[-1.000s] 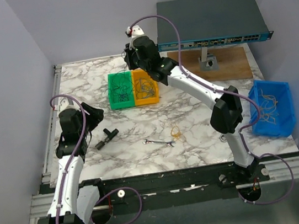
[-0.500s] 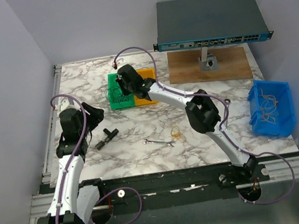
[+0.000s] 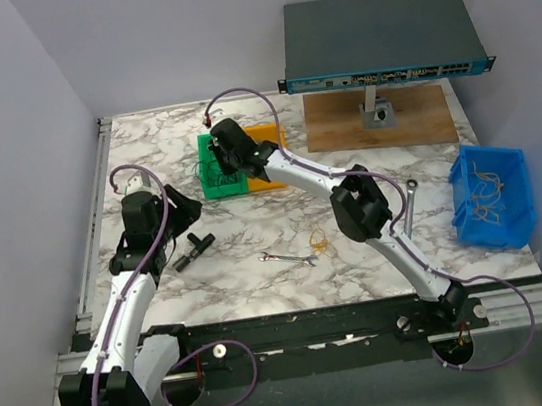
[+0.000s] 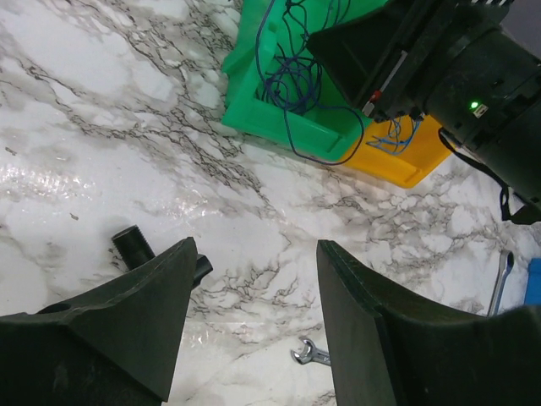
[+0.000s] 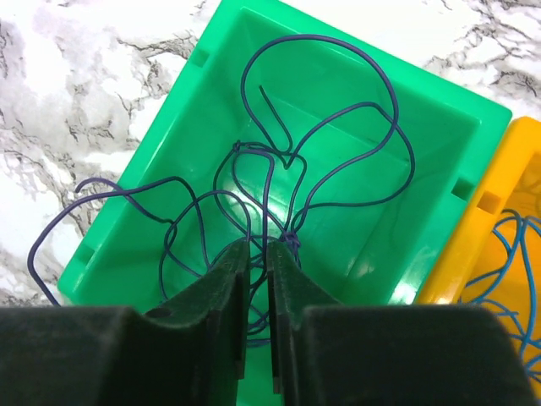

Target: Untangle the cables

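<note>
the green bin [image 5: 423, 144] sits on the marble table [image 3: 157, 143] and holds the cables [image 5: 269, 194], a tangle of thin blue-purple wire loops knotted near its middle; one loop spills over the bin's rim onto the marble. the right gripper [image 5: 258, 247] hangs directly over this bin with its fingers drawn in to a narrow slit; a strand runs down into that slit, but whether it is actually pinched i cannot tell. touching the green bin's side is an orange bin [image 5: 499, 211] holding lighter blue wires [image 5: 507, 245]. the left gripper [image 4: 254, 249] hovers above bare marble on the near side of the green bin, its fingers spread wide and empty. further to the near side of the green bin lie a small yellow wire loop [image 3: 319, 242] and a wrench [image 3: 289, 257]. well to the right of the green bin, a blue bin [image 3: 524, 190] holds a few pale thin wires [image 3: 486, 188].
</note>
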`<state>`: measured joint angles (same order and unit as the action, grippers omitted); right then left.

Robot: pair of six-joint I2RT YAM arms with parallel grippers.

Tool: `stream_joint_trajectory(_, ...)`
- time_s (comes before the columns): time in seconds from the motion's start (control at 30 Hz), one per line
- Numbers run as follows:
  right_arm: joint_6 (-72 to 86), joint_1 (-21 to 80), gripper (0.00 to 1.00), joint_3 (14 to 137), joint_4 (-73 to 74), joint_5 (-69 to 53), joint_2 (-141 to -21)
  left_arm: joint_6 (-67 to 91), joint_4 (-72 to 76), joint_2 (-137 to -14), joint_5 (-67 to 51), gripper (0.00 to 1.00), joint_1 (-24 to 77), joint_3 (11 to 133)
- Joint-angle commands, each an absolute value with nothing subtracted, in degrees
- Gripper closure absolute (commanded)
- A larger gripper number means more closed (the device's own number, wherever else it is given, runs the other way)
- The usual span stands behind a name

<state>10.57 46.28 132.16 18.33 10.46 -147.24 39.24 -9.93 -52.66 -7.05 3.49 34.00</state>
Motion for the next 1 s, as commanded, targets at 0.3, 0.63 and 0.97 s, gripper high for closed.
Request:
stream_joint_trajectory(0.3,10.25,46.23,0.43,125.29,20.75,7.65,-129.29,38.82,-6.24,-59.96,-5.08,0.34,7.99,36.79)
stream_joint_trajectory(0.63,12.33,46.23,0.21,97.81,15.63,9.71,-108.21,38.07,-4.77,-72.93,-2.67,0.33,12.56,43.99)
stream_joint_trajectory(0.97,16.34,46.14,0.26,64.33,8.11,13.96,-81.21,41.73,-1.72,-88.49,-1.49,0.42,14.02,51.22)
